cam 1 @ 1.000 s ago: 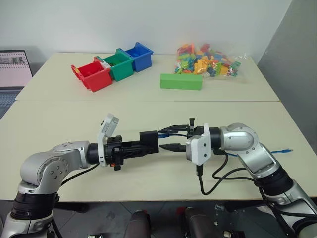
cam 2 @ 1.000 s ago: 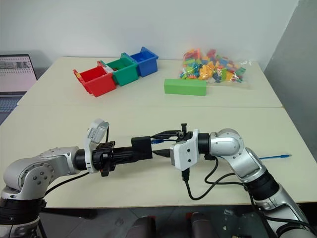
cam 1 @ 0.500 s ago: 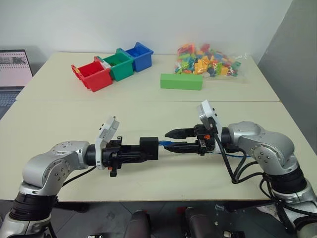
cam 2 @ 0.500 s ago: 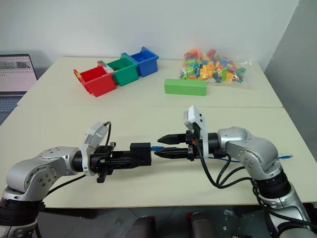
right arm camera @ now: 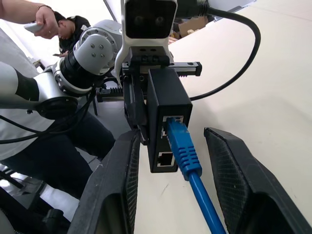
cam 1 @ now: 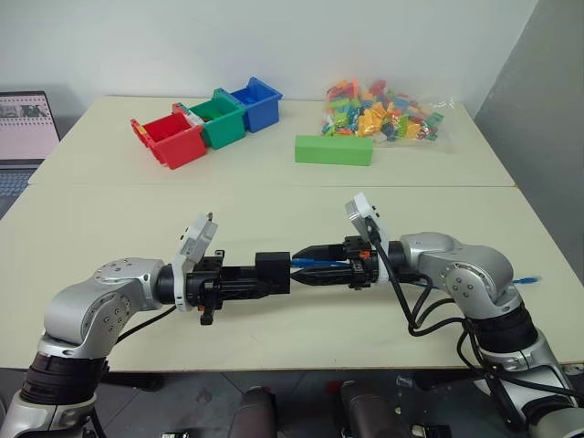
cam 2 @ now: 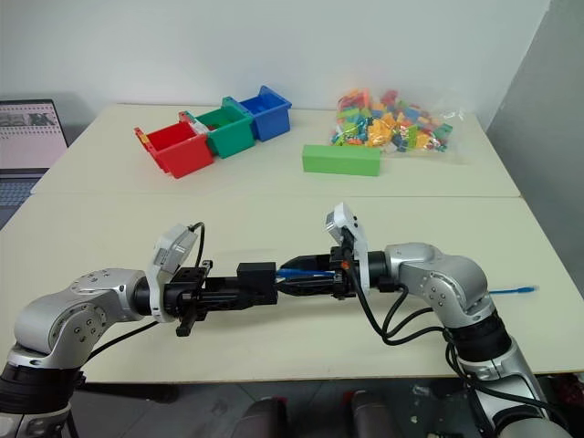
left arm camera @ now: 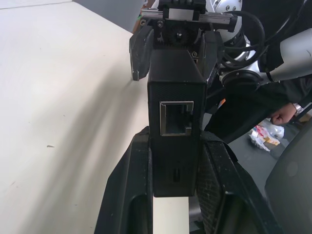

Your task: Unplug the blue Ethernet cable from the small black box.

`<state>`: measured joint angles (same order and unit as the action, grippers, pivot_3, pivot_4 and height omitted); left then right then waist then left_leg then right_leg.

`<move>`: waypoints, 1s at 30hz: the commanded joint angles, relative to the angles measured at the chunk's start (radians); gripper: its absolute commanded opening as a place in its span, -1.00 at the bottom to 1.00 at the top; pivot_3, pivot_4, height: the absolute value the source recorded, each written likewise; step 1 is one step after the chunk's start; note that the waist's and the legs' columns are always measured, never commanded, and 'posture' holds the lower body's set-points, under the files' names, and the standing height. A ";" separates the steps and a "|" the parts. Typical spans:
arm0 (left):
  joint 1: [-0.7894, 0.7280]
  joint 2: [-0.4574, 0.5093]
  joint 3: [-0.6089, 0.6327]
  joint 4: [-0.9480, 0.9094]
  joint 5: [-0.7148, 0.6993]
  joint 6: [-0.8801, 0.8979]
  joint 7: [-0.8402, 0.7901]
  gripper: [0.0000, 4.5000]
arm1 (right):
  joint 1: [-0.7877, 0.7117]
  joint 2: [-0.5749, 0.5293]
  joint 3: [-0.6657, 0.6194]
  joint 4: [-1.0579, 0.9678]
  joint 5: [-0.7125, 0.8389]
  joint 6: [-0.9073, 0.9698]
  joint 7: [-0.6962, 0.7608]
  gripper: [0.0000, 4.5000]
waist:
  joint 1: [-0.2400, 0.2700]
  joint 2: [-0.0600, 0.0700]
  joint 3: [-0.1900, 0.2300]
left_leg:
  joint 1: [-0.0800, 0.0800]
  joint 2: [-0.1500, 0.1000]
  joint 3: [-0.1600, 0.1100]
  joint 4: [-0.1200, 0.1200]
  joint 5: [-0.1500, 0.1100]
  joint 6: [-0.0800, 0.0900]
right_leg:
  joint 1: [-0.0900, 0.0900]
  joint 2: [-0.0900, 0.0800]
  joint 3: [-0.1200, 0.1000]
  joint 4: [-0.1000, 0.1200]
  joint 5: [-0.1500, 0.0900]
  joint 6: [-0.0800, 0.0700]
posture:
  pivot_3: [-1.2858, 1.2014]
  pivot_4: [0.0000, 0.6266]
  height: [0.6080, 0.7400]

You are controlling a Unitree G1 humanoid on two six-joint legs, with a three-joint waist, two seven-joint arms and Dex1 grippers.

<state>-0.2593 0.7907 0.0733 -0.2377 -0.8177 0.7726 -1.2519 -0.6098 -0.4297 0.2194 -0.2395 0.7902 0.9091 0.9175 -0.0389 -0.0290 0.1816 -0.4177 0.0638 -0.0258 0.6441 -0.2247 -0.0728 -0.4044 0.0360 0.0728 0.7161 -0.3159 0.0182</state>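
Nearest me, over the front part of the bench (cam 1: 109, 219), my left gripper (cam 1: 265, 276) points toward the right with its jaws pressed onto the small black box (cam 1: 273, 272), one finger on each flat side; an empty port shows on the box face in the left wrist view. Facing it, my right gripper (cam 1: 321, 263) points toward the left, jaws spread on either side of the blue cable (right arm camera: 187, 161), and I see neither finger touching it. The cable's plug sits in the box's upper port, with a second port free just below; the cord runs back between the fingers and its far end (cam 1: 526, 278) lies on the bench near the right edge. Farther back I log a green block (cam 1: 334, 150), then a red bin (cam 1: 169, 140), a green bin (cam 1: 215, 121) and a blue bin (cam 1: 255, 103) in a row, and a bag of coloured bricks (cam 1: 383, 111). A laptop (cam 1: 23, 132) stands at far left.
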 commanded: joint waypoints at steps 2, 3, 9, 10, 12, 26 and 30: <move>0.005 -0.004 0.002 -0.012 0.003 -0.024 -0.009 -0.65 | -0.018 0.001 -0.023 -0.012 0.014 0.006 0.015 -0.03 | -0.001 0.000 0.000 | 0.000 0.000 0.000 0.000 0.000 0.000 | 0.000 0.000 0.000 0.000 0.000 0.000 | 0.03 -0.52 1.00; 0.007 -0.004 0.002 -0.011 0.006 -0.027 -0.011 -0.65 | -0.018 0.001 -0.023 -0.012 0.014 0.008 0.016 -0.03 | -0.001 0.000 0.000 | 0.000 0.000 0.000 0.000 0.000 0.000 | 0.000 0.000 0.000 0.000 0.000 0.000 | 0.03 -0.52 1.00; 0.010 -0.010 0.005 -0.010 0.010 -0.036 -0.007 -0.65 | -0.022 -0.010 -0.011 -0.012 -0.004 0.004 0.036 -0.03 | -0.002 0.000 0.000 | 0.000 0.000 0.000 0.000 0.000 0.000 | 0.000 0.000 0.000 0.000 0.000 0.000 | 0.03 -0.52 1.00; 0.012 -0.010 0.006 -0.011 0.011 -0.037 -0.007 -0.65 | -0.022 -0.010 -0.010 -0.012 -0.006 0.004 0.039 -0.11 | -0.002 0.000 0.000 | 0.000 0.000 0.000 0.000 0.000 0.000 | 0.000 0.000 0.000 0.000 0.000 0.000 | 0.03 -0.52 1.00; 0.014 -0.010 0.008 -0.011 0.011 -0.039 -0.007 -0.65 | -0.023 -0.010 -0.009 -0.012 -0.009 0.004 0.043 -0.24 | -0.002 0.000 0.000 | 0.000 0.000 0.000 0.000 0.000 0.000 | 0.000 0.000 0.000 0.000 0.000 0.000 | 0.03 -0.52 1.00; 0.028 -0.002 -0.004 -0.018 0.019 -0.058 -0.034 -0.65 | -0.035 -0.011 0.000 -0.012 -0.021 0.018 0.074 -0.98 | -0.003 0.000 0.000 | 0.000 0.000 0.000 0.000 0.000 0.000 | 0.000 0.000 0.000 0.000 0.000 0.000 | 0.03 -0.52 1.00; 0.036 0.007 0.007 -0.012 0.014 -0.060 -0.053 -0.65 | -0.034 -0.034 0.003 0.010 -0.038 0.013 0.094 -0.98 | -0.003 0.000 0.000 | 0.000 0.000 0.000 0.000 0.000 0.000 | 0.000 0.000 0.000 0.000 0.000 0.000 | 0.03 -0.52 1.00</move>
<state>-0.2272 0.7830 0.0729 -0.2379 -0.8006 0.7281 -1.2836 -0.6234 -0.4432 0.2288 -0.2280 0.7641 0.9303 0.9880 -0.0416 -0.0289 0.1817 -0.4177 0.0639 -0.0257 0.6439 -0.2247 -0.0728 -0.4044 0.0360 0.0729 0.7158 -0.3159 0.0182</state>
